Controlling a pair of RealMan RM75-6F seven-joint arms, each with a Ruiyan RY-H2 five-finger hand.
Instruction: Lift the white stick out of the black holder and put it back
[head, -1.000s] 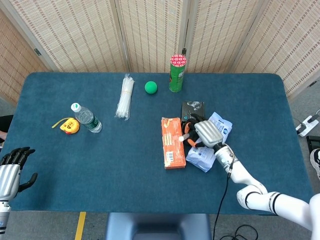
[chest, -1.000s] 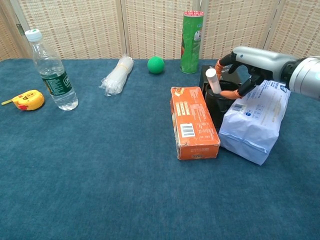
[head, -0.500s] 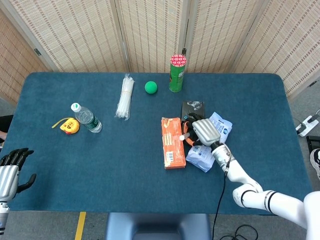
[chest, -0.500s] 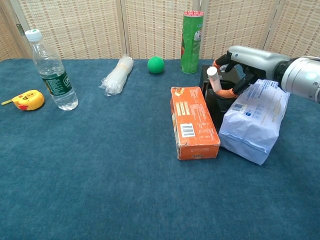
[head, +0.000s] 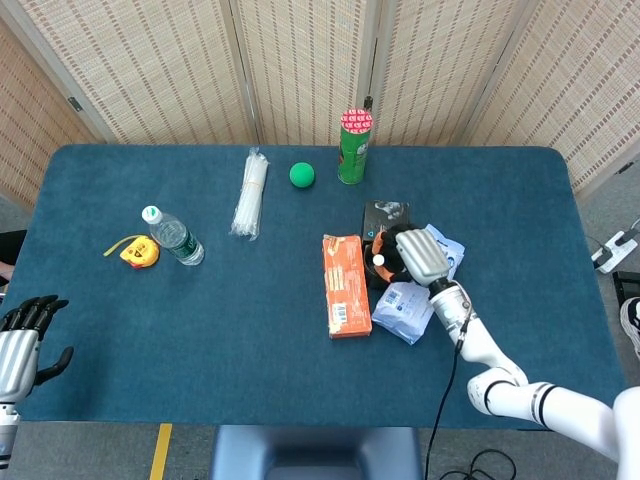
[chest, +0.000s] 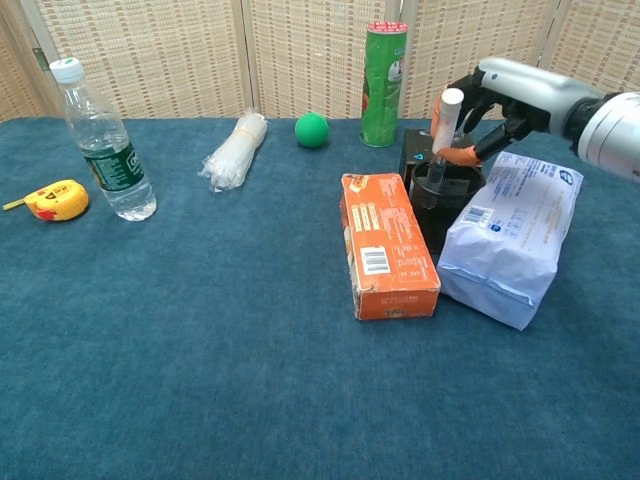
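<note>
The white stick (chest: 446, 122) stands nearly upright, pinched in my right hand (chest: 505, 92) above the black holder (chest: 441, 207). Its thin clear lower end still reaches down into the holder. From the head view my right hand (head: 421, 256) covers most of the holder, and only the stick's white tip (head: 379, 261) shows beside it. My left hand (head: 20, 334) hangs off the table's near left edge, fingers apart and holding nothing.
An orange box (chest: 387, 244) lies right against the holder's left side, and a white-and-blue bag (chest: 510, 238) leans on its right. Behind stand a green can (chest: 381, 70) and a green ball (chest: 312, 130). A white bundle (chest: 234, 150), a water bottle (chest: 102, 141) and a yellow tape measure (chest: 56, 199) lie further left.
My right hand has risen and shifted slightly right, drawing the white stick up and turning it more upright. The left hand has not moved.
</note>
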